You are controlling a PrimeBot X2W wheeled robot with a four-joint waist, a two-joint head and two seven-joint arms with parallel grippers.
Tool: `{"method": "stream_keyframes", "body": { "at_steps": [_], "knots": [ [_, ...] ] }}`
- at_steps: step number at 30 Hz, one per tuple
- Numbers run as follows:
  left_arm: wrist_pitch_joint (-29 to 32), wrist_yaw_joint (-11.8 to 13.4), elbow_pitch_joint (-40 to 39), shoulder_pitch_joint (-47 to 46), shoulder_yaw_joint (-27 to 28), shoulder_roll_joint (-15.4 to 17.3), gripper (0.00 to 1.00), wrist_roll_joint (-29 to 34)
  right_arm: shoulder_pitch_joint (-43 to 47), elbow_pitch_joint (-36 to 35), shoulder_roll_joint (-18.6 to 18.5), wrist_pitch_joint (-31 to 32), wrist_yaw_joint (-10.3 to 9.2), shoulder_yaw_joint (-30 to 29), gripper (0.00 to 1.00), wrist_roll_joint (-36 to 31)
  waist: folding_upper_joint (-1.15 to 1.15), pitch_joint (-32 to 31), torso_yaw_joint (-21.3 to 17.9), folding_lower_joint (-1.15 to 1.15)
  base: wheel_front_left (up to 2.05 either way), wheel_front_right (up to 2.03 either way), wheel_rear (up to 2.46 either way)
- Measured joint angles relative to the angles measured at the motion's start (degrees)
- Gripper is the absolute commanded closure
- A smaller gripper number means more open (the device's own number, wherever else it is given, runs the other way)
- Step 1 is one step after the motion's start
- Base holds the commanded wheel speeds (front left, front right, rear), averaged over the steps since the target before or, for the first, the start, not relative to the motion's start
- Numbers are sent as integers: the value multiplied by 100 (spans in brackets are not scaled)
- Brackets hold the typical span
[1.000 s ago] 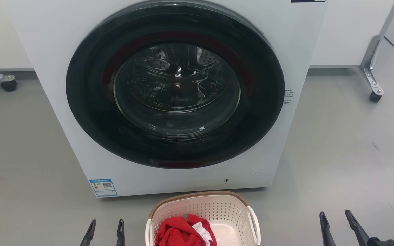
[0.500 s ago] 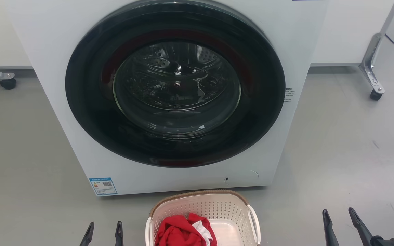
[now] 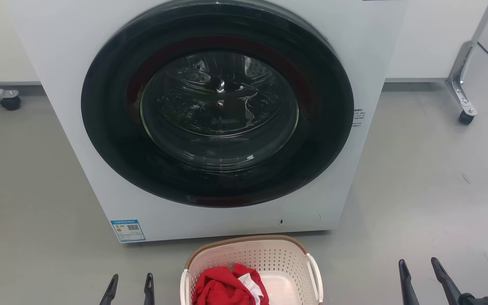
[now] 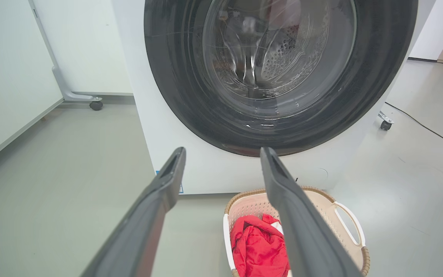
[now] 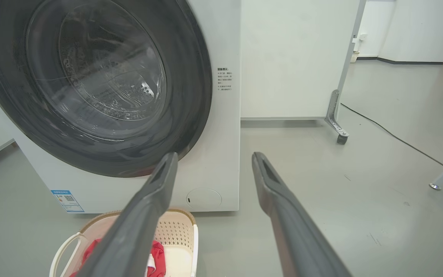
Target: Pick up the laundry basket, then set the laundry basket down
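The cream laundry basket [image 3: 261, 258] with a brown rim and white side handles stands on the grey floor just in front of the washing machine, red clothing [image 3: 223, 288] bunched in its left half. My left gripper [image 3: 130, 279] is open and empty, on the basket's left, apart from it. Further off on the right, my right gripper [image 3: 418, 266] is open too. The left wrist view has the basket [image 4: 337, 215] low and right of my left gripper [image 4: 223, 152]. In the right wrist view the basket [image 5: 175, 231] sits lower left, below my right gripper [image 5: 214, 157].
The white washing machine [image 3: 57, 84] with its closed dark round door [image 3: 216, 103] rises directly behind the basket. Wheeled frame legs stand at far left [image 3: 9, 101] and far right [image 3: 464, 110]. A dark cable [image 5: 394, 136] runs across the floor on the right.
The head view shifted slightly between the oldest frame and now. The basket and both grippers hold almost the same places.
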Motion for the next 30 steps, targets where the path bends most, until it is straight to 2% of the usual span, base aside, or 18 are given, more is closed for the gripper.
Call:
{"method": "stream_keyframes", "body": {
  "at_steps": [5, 6, 16, 30],
  "knots": [
    [47, 0, -49, 1, 0, -8, 0, 9, 46, -2, 0, -1, -1, -16, 0, 1, 0, 35, 2, 0, 0, 0, 0],
    [56, 0, -44, 2, -2, -12, 100, 7, 48, 9, 5, 3, 0, -11, 100, 1, 0, 43, 2, 0, 0, 0, 0],
    [145, -98, 153, 46, 120, -48, 100, -287, 110, 180, 153, 135, 80, -162, 100, 308, 0, 44, 7, 0, 0, 0, 0],
    [410, -301, 254, -27, 371, -122, 100, -1556, 31, 300, 332, 489, 281, -495, 100, 1452, 0, 39, 20, 0, 0, 0, 0]
  ]
}}
